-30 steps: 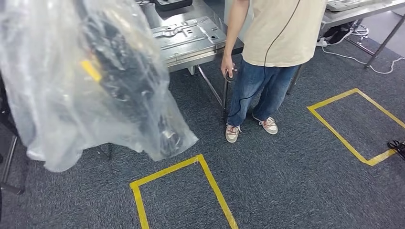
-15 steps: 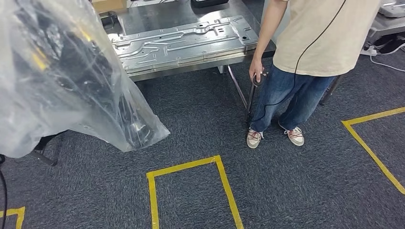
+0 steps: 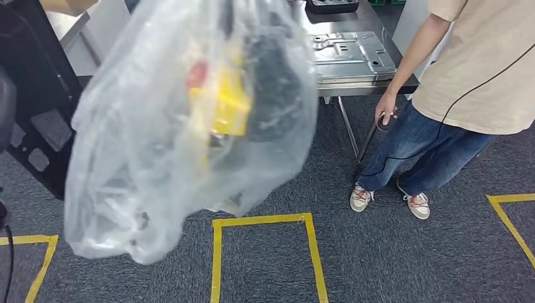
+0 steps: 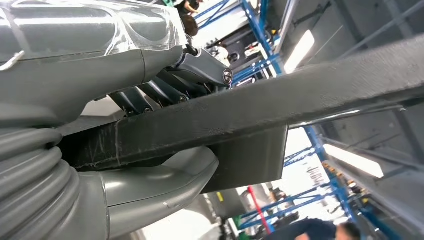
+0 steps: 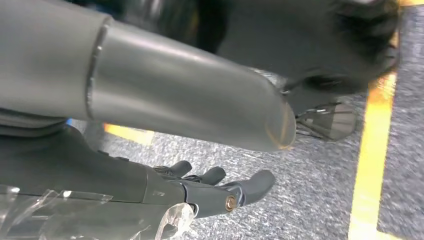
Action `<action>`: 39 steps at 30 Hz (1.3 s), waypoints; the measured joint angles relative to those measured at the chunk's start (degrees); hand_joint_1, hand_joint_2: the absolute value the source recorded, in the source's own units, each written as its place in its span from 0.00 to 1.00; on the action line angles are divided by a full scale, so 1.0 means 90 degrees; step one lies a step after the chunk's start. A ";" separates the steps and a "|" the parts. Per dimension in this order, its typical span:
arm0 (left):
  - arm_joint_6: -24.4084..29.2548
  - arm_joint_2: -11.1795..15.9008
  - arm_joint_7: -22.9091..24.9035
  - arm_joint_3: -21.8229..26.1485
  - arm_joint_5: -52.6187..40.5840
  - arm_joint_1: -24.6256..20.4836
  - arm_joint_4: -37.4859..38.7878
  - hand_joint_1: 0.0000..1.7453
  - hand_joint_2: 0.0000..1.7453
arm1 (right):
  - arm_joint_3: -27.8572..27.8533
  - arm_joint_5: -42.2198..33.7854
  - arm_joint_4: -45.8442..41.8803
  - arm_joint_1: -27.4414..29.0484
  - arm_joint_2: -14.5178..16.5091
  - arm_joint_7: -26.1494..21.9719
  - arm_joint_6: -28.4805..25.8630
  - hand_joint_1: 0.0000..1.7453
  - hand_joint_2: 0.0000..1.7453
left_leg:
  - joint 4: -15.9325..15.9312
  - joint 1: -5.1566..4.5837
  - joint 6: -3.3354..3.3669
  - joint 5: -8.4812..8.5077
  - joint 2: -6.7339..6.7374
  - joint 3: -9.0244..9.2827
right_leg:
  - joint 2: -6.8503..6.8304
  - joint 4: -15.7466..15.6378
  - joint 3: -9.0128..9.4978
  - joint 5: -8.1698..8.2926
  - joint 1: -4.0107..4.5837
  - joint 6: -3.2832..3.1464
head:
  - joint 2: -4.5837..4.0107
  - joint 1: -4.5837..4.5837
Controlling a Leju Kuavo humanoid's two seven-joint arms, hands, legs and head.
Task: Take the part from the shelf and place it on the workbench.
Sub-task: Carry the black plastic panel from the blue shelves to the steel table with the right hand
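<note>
One black part (image 3: 271,88), bare

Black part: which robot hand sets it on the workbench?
Left. The left robot hand already grips the part; the right robot hand hangs open over the carpet. Workbench is ahead.

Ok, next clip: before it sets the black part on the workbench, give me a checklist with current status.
1. Left hand grips the dark part: ok.
2. Right hand free, fingers apart over the carpet: ok.
3. Plastic arm cover keeps the head view open: not ok, it hides much of the scene.
4. Workbench has landing space: cannot tell; a metal panel lies on it.
5. Person away from the bench: not ok, standing at its corner.
</note>
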 joint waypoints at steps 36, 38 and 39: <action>-0.0221 0.0038 -0.0310 0.0089 0.0270 0.0028 -0.0059 1.00 1.00 | 0.0002 0.0112 0.0007 0.0095 0.0008 0.0176 -0.0142 0.00 0.00 | -0.0603 0.0024 -0.0043 -0.0408 -0.0254 0.1163 | 0.0087 -0.0459 -0.0538 -0.0024 -0.0094 0.0056 | 0.0000 -0.0017; -0.0225 0.0035 -0.0301 0.0066 0.0272 0.0037 -0.0057 1.00 1.00 | 0.0002 0.0126 0.0013 0.0140 -0.0018 0.0174 -0.0159 0.00 0.00 | -0.0522 0.0016 -0.0121 -0.0701 -0.0287 0.1325 | 0.0067 -0.1236 -0.0655 0.1363 -0.0128 0.0055 | -0.0004 -0.0007; -0.0231 0.0034 -0.0293 0.0056 0.0274 0.0030 -0.0056 1.00 1.00 | 0.0001 0.0123 0.0018 0.0132 -0.0030 0.0177 -0.0162 0.00 0.00 | -0.0486 0.0008 -0.0168 -0.0817 -0.0299 0.1372 | 0.0058 -0.1425 -0.0686 0.1872 -0.0127 0.0020 | -0.0007 -0.0007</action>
